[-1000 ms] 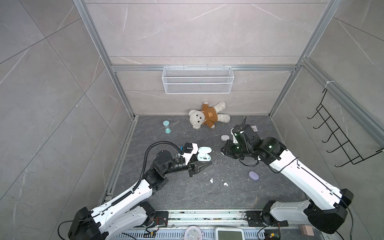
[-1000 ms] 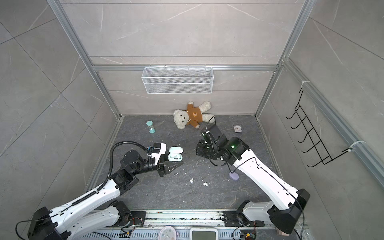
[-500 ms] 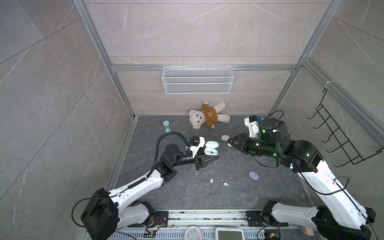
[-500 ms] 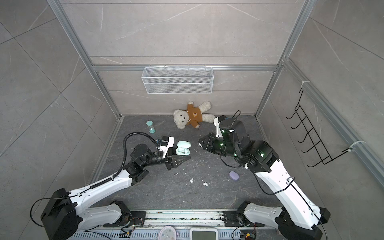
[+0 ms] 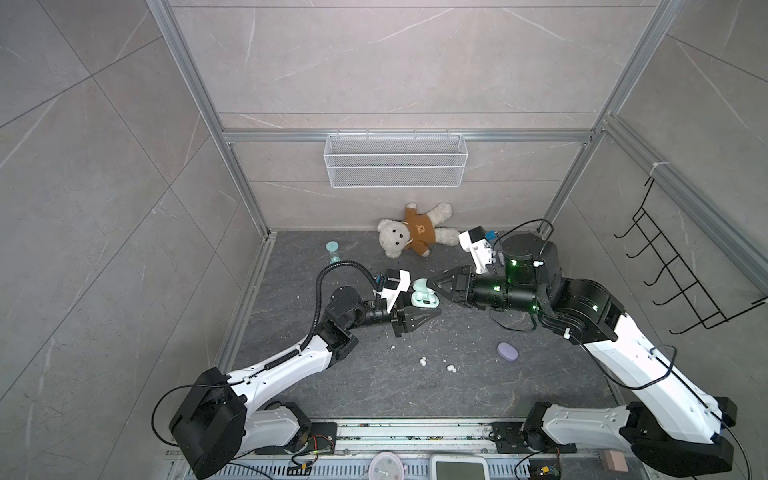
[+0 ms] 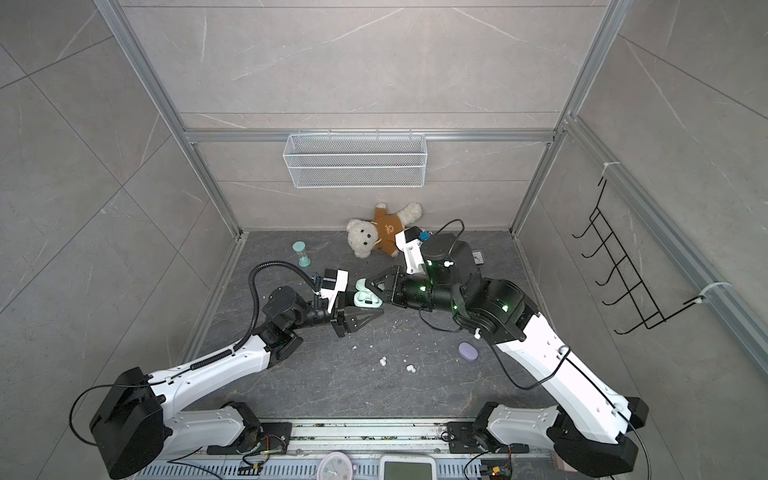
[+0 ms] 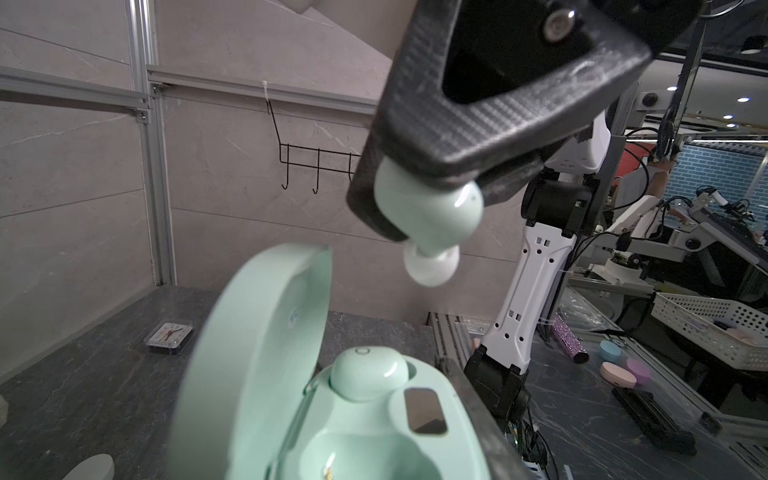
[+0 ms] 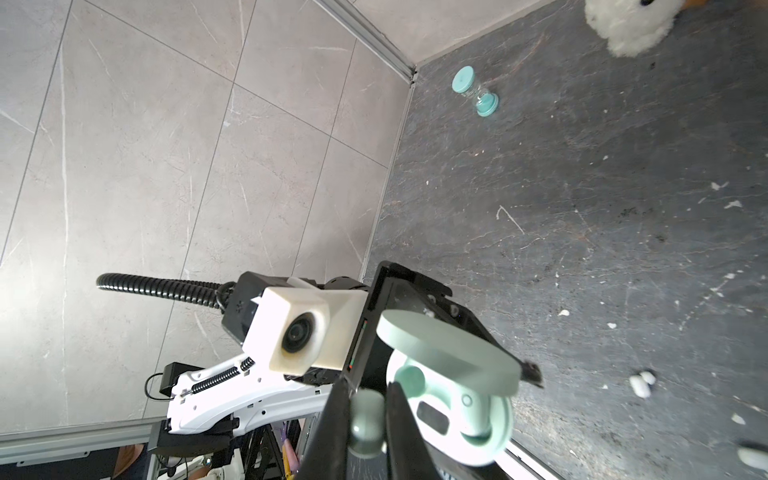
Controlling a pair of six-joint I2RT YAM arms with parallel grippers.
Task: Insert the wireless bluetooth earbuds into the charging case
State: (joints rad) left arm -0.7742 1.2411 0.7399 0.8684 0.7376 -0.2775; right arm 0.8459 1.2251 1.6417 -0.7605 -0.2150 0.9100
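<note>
Grey tiled walls (image 5: pixel 104 208) close me in on the left, back and right, and a dark stone table (image 5: pixel 374 395) lies under both my arms. A white wire basket (image 5: pixel 395 166) hangs on the back wall; a black hook rack (image 5: pixel 685 282) hangs on the right one. A teddy bear (image 5: pixel 415 235) sprawls against the back wall, an hourglass (image 5: pixel 333 251) near it to the left. A shut lilac case (image 5: pixel 508 351) lies beside my right arm, and a white earbud (image 5: pixel 423 361) and another white earbud (image 5: pixel 450 368) lie close together nearer the front edge. My left claw (image 5: pixel 430 309) is clenched on the mint charging case (image 5: pixel 424 297), held up off the table with its lid raised. One mint earbud (image 7: pixel 368 374) sits seated in the case. My right claw (image 5: pixel 433 284) grasps the other mint earbud (image 7: pixel 432 220) between its fingertips, just beside the lid's rim, near the case but not touching it.
</note>
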